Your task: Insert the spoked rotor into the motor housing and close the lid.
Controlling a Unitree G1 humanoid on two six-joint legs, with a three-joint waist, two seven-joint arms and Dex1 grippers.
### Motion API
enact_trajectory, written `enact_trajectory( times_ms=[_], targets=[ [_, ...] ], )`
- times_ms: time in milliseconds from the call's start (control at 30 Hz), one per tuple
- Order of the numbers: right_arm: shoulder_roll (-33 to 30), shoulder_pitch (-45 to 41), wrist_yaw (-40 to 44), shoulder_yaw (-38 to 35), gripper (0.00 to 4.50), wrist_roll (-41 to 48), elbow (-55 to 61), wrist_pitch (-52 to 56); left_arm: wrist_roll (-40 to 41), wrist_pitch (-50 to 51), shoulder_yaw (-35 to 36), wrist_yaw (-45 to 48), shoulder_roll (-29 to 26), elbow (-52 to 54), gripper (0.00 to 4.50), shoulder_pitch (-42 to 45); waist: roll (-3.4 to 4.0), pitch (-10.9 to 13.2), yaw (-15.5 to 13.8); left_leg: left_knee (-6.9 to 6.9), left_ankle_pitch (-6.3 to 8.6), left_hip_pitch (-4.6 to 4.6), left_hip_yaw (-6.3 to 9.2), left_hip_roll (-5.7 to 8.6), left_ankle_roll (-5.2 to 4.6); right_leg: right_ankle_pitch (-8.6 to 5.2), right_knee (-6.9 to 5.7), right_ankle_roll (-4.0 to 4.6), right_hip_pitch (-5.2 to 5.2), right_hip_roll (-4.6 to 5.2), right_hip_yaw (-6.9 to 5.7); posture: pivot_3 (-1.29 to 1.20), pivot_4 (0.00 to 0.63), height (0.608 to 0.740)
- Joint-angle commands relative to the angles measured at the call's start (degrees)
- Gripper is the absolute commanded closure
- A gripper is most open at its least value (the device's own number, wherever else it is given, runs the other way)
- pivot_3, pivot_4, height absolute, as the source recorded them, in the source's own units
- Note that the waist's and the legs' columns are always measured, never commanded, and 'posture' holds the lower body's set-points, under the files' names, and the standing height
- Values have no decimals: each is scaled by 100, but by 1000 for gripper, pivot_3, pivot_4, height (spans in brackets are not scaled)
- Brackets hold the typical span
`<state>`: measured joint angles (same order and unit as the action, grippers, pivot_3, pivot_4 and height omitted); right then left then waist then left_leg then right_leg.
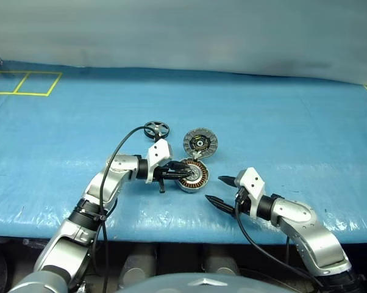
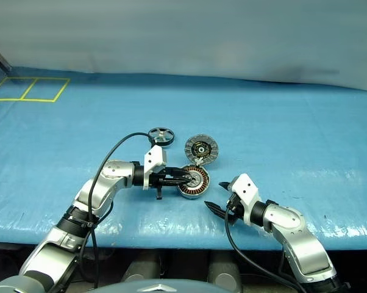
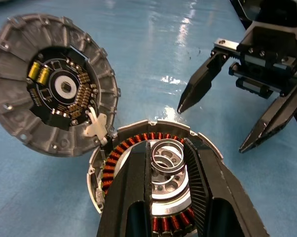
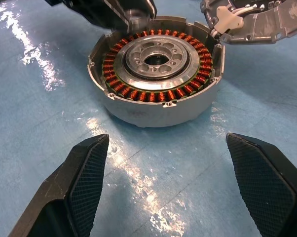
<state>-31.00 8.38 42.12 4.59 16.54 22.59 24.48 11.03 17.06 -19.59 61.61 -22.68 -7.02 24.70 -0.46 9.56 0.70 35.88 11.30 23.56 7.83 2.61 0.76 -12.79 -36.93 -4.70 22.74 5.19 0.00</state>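
Observation:
The motor housing (image 1: pixel 194 176), a grey cup with copper windings, sits mid-table. My left gripper (image 1: pixel 185 174) reaches over it from the left, shut on a small silver ring (image 3: pixel 167 155) held above the housing's centre hub (image 4: pixel 156 58). The lid (image 1: pixel 200 143) lies just behind the housing with its dark inner face up, its edge touching the housing rim. Further back left, the black spoked rotor (image 1: pixel 156 129) lies flat on the table by itself. My right gripper (image 1: pixel 218 190) is open near the table's front, just right of the housing, fingers (image 4: pixel 84 182) wide apart and holding nothing.
A blue tarp (image 1: pixel 281 122) covers the table, whose front edge (image 1: pixel 183 223) runs close under both arms. Yellow tape squares (image 1: pixel 25 83) mark the far left corner. A black cable (image 1: pixel 119 149) loops up from my left arm.

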Motion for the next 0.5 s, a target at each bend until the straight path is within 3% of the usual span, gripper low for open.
enact_trajectory(
  times_ms=[33, 500],
  targets=[
    [24, 54, 8, -70, 489, 88, 178, -185, -164, -335, -46, -1, 93, -194, 3862, 162, 0, 0, -5, 0, 0, 0, 0, 0, 0, 0, 0, 0, 0, 0, 0, 0, 150, 740],
    [20, 48, -87, -16, 489, -43, 134, -241, -377, -659, -102, -128, 375, -608, 3862, 313, 0, 0, -7, 2, 0, 0, 1, 1, 0, 14, 1, -24, -1, 1, 0, 0, 150, 740]
  ],
)
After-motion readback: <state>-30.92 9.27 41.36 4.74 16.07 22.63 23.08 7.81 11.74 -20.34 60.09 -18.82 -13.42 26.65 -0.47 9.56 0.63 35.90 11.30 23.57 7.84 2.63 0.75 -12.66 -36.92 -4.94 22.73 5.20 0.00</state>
